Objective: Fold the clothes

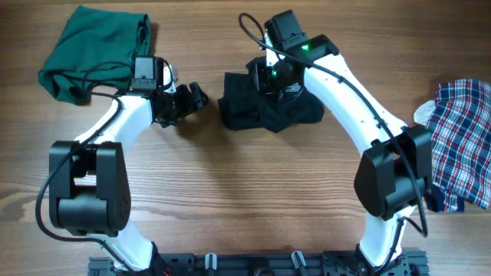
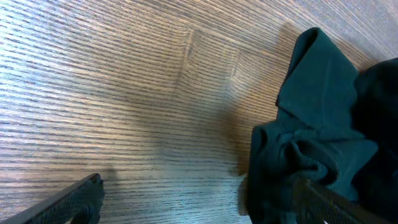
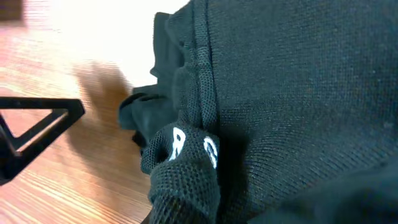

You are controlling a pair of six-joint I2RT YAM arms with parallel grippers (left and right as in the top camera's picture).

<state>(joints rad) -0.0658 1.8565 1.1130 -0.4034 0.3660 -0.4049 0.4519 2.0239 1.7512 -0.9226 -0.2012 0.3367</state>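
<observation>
Lying under right gripper (image 1: pixel 271 80): black top (image 1: pixel 242 109)

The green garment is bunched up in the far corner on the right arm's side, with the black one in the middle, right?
Wrong side: the green garment is bunched up in the far corner on the left arm's side, as the overhead view shows. The black one is in the middle.

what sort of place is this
Probably a robotics lab bench: a robot's left arm and right arm on a black rail at the edge of a wooden table, with a green garment, black top and plaid garment set out.
</observation>
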